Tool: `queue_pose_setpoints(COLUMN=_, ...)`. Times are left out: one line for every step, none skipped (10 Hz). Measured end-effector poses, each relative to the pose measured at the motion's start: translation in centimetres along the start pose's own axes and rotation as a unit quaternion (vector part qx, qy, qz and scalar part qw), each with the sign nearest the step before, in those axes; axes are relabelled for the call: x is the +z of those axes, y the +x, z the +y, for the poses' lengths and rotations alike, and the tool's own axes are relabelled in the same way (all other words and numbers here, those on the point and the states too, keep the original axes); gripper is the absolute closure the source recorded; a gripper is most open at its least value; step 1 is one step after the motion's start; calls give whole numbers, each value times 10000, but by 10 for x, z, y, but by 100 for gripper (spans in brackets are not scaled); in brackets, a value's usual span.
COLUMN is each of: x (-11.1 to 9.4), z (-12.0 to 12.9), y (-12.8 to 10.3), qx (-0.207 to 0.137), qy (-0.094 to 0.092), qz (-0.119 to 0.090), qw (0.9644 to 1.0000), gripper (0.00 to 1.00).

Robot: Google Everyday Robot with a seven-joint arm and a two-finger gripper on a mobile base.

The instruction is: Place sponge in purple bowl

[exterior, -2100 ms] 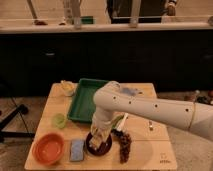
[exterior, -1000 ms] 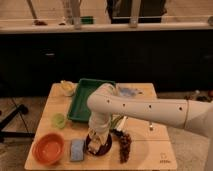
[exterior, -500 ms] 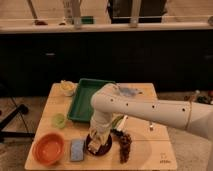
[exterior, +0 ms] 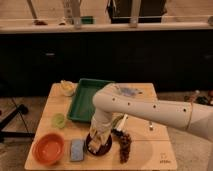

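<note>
The purple bowl (exterior: 103,148), small and almost black, sits near the table's front edge, partly hidden by my arm. My gripper (exterior: 96,141) points straight down right over it, at or inside its rim. A pale yellowish block shows at the gripper's tip, and I cannot tell whether it is the sponge. A flat blue-grey rectangular pad (exterior: 77,149), possibly a sponge, lies on the table between the orange bowl and the purple bowl, apart from the gripper.
An orange-red bowl (exterior: 48,148) stands at the front left. A small pale green bowl (exterior: 59,120) and a green tray (exterior: 84,100) are behind it. A dark brown elongated item (exterior: 123,145) lies right of the purple bowl. The wooden table (exterior: 150,150) ends just in front.
The arm has hardly moved. The gripper stays over the purple bowl. The blue-grey pad has not moved.
</note>
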Motion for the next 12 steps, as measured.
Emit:
queue_pose_setpoints(x=0, z=0, y=0, qx=3, qy=7, qz=-10, qw=10000, gripper=20)
queue_pose_setpoints(x=0, z=0, y=0, qx=1, qy=9, qz=-18, qw=10000, gripper=20)
queue_pose_setpoints(x=0, z=0, y=1, qx=5, qy=6, qz=-29, qw=10000, gripper=20)
queue_pose_setpoints(x=0, z=0, y=1, qx=6, qy=8, qz=-34, qw=10000, gripper=20)
queue_pose_setpoints(x=0, z=0, y=2, qx=14, qy=15, qz=-43, qw=10000, gripper=20)
queue_pose_setpoints(x=-2, z=2, y=3, qx=47, qy=33, qz=-50, qw=10000, gripper=20)
queue_pose_setpoints(x=-3, z=3, y=6, qx=81, qy=58, qz=-53, qw=9999, gripper=20)
queue_pose_setpoints(x=-5, z=6, y=9, qx=120, qy=79, qz=-61, qw=9999, gripper=20)
queue_pose_setpoints(x=-6, z=9, y=14, qx=180, qy=125, qz=-74, qw=9997, gripper=20)
queue_pose_setpoints(x=-7, z=13, y=19, qx=226, qy=144, qz=-87, qw=9996, gripper=20)
queue_pose_setpoints(x=-7, z=16, y=22, qx=271, qy=164, qz=-86, qw=9995, gripper=20)
queue_pose_setpoints(x=-7, z=17, y=24, qx=299, qy=179, qz=-80, qw=9994, gripper=20)
